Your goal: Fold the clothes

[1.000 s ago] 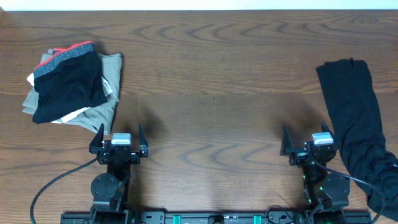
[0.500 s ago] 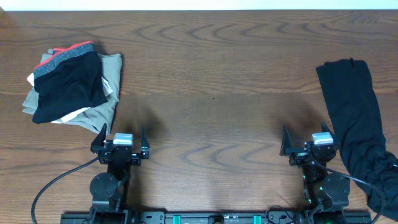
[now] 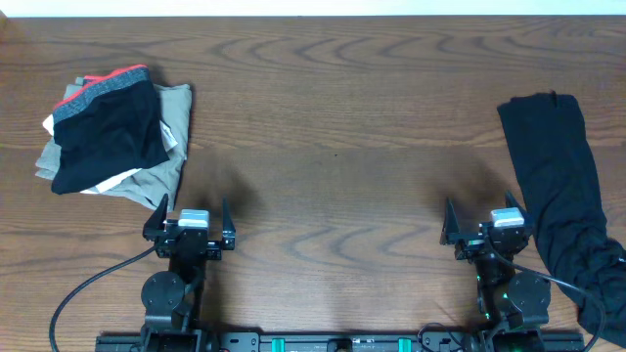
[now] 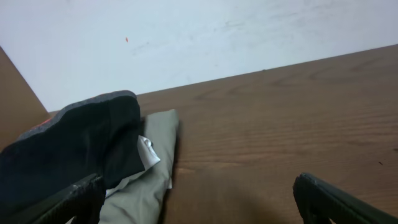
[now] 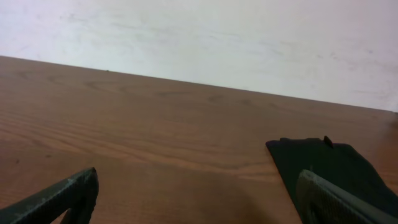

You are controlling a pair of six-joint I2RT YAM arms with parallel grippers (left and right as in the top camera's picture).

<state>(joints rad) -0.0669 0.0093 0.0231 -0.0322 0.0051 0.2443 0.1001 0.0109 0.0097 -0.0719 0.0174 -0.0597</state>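
Black clothes (image 3: 562, 186) unmoved since before

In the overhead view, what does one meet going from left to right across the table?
Pile of folded black, coral-red and beige clothes → left gripper → right gripper → long black fabric garment.

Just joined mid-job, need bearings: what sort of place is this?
Likely a lab test bench: wooden table against a plain white wall, two robot arms mounted at its near edge, clothes at both ends.

Long black garment (image 3: 562, 196) flat at right, folded red-banded black garment (image 3: 108, 132) at left
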